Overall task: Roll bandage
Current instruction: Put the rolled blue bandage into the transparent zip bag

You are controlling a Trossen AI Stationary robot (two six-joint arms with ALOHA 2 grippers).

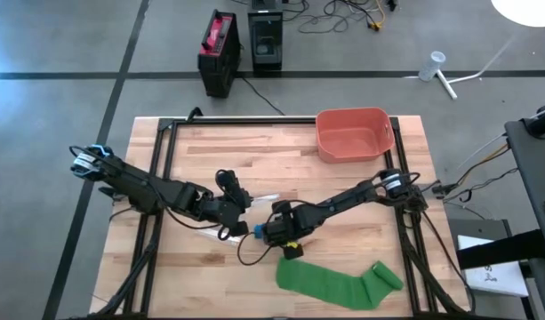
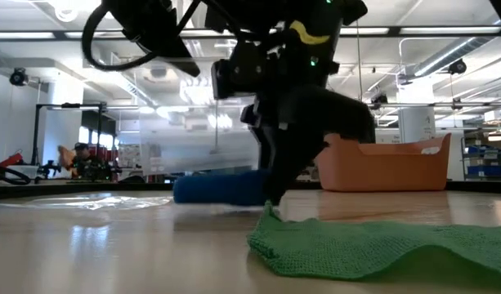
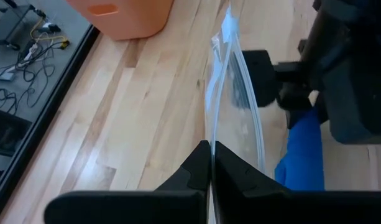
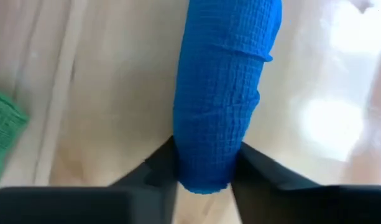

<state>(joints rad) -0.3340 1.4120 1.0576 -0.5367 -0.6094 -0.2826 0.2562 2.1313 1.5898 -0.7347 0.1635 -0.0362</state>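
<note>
Bright, even light; low view's foreground blurred, ceiling lamps glaring.

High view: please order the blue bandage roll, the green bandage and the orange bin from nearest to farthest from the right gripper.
From the right gripper:
1. Blue bandage roll, between its fingers.
2. Green bandage, just beyond, toward the table's near edge.
3. Orange bin, at the far edge.

No readable text, label, brand, number or sign is showing anywhere in these views: nothing legible is appearing on the pale wooden desk (image 1: pixel 210 151), the orange plastic tub (image 1: pixel 353 134), the black and red boxes on the grey floor (image 1: pixel 219 53), or the blurred room behind.
</note>
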